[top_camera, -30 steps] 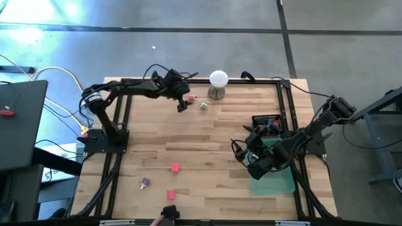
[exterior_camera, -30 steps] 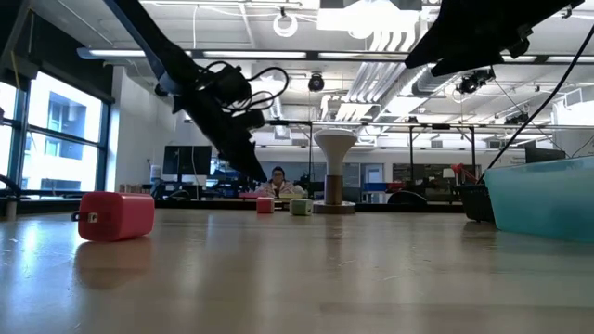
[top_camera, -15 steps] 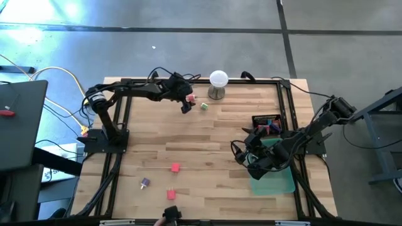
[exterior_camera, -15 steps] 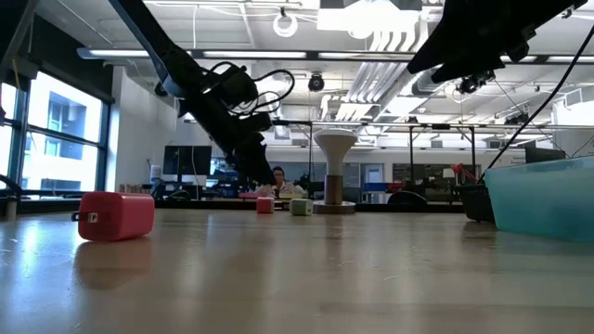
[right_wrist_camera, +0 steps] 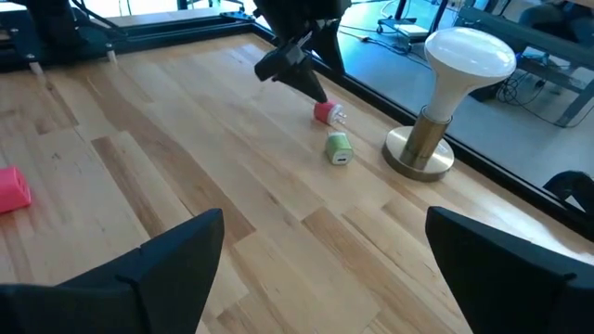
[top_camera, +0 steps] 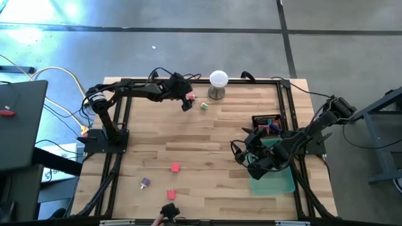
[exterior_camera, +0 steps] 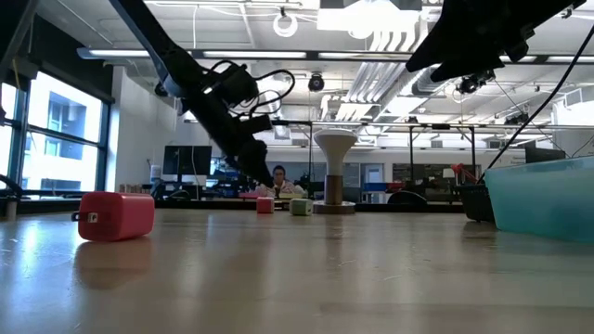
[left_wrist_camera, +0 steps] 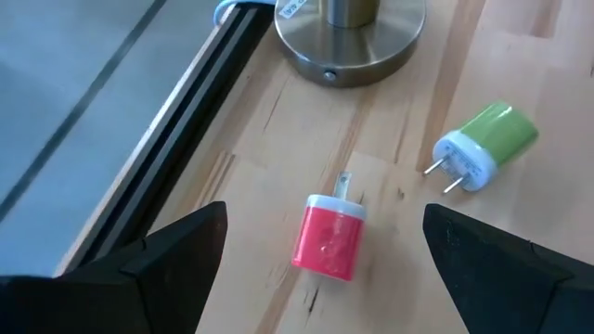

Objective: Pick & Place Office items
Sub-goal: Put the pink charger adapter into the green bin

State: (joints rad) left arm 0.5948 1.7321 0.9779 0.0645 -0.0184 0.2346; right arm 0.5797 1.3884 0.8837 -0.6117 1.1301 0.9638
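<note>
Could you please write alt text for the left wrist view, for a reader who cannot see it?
A red plug adapter lies on the wooden table between the open left gripper fingers. A green plug adapter lies beside it, near a brass lamp base.

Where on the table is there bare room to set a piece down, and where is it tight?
Widest bare wood: mid-table, between the left gripper, open at the far edge, and the red piece near the front. Also bare: the near-left strip beside the purple piece. Crowded: far edge, with the red plug, green plug and lamp base; right side, where the open right gripper hangs by the green tray.
</note>
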